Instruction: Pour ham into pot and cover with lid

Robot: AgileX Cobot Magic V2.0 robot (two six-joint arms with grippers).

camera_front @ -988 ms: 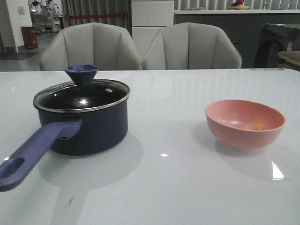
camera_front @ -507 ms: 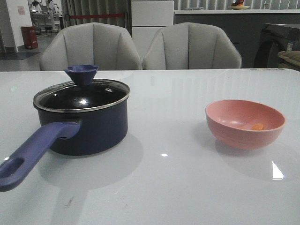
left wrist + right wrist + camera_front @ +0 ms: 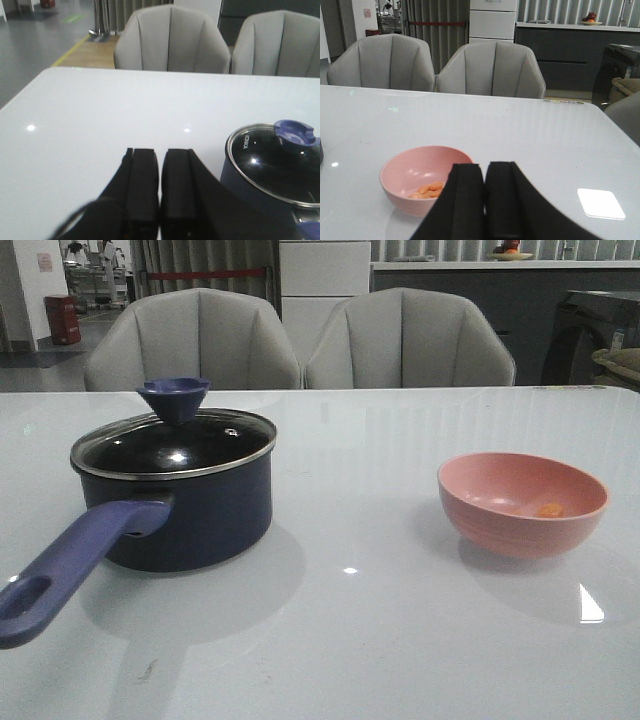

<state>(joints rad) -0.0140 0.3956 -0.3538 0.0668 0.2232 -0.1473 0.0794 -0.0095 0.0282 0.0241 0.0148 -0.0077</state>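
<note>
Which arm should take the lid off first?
Left, probably. The lid still covers the pot on the left, right beside the left hand; the right hand faces the bowl.

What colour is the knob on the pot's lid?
Purple-blue, like the pot handle; the knob shows best in the front view.
</note>
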